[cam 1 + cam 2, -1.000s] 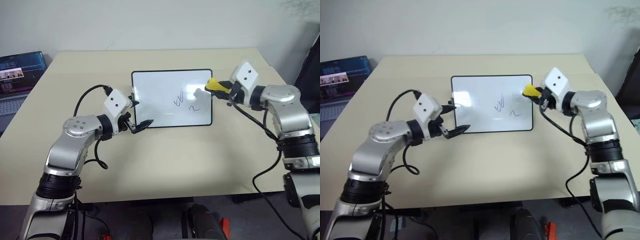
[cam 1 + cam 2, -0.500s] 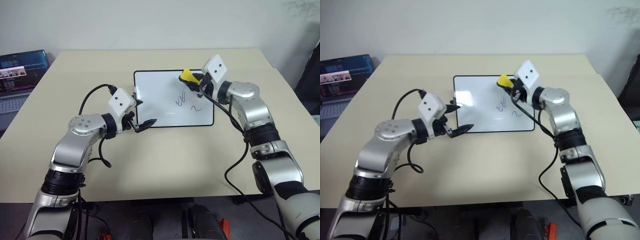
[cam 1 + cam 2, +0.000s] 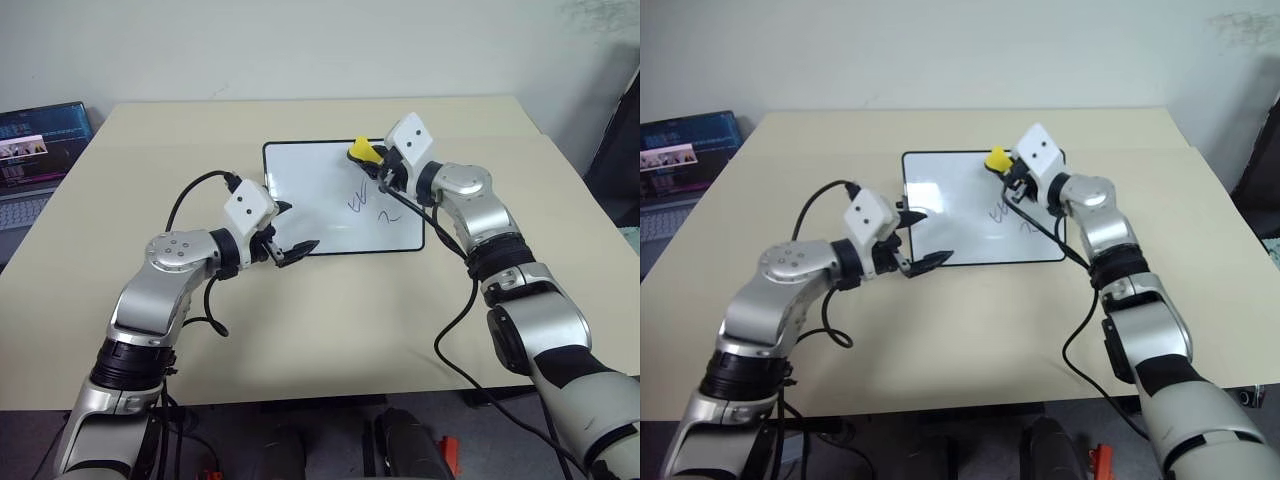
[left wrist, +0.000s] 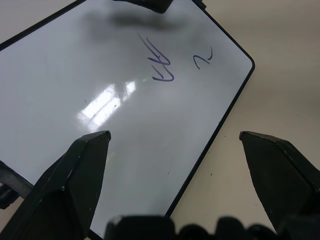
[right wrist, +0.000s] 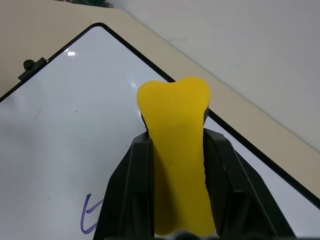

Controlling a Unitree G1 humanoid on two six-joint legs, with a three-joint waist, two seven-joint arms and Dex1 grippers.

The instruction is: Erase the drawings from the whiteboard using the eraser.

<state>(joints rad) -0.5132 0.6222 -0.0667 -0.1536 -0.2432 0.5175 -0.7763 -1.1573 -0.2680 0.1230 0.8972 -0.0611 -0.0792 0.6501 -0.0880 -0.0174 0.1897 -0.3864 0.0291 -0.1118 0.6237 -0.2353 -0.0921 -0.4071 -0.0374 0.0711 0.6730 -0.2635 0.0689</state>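
Note:
The whiteboard (image 3: 315,185) lies flat in the middle of the table. The drawings are a blue zigzag (image 3: 358,200) and a small squiggle (image 3: 389,214) on its right half; the left wrist view shows the zigzag (image 4: 164,66) and the squiggle (image 4: 203,58) too. My right gripper (image 3: 372,160) is shut on the yellow eraser (image 3: 360,150), held over the board's far edge, just beyond the marks. From the right wrist, the eraser (image 5: 176,150) sits squeezed between both black fingers. My left gripper (image 3: 293,228) stands open over the board's near left part, with nothing between its fingers.
An open laptop (image 3: 35,150) sits at the table's far left edge. A dark object (image 3: 618,140) stands beyond the table's right side. Bare beige tabletop (image 3: 330,320) stretches in front of the board. Black cables hang from both forearms.
My right gripper has carried the eraser left from the board's right edge to above its far edge. The left gripper has stayed where it was, open.

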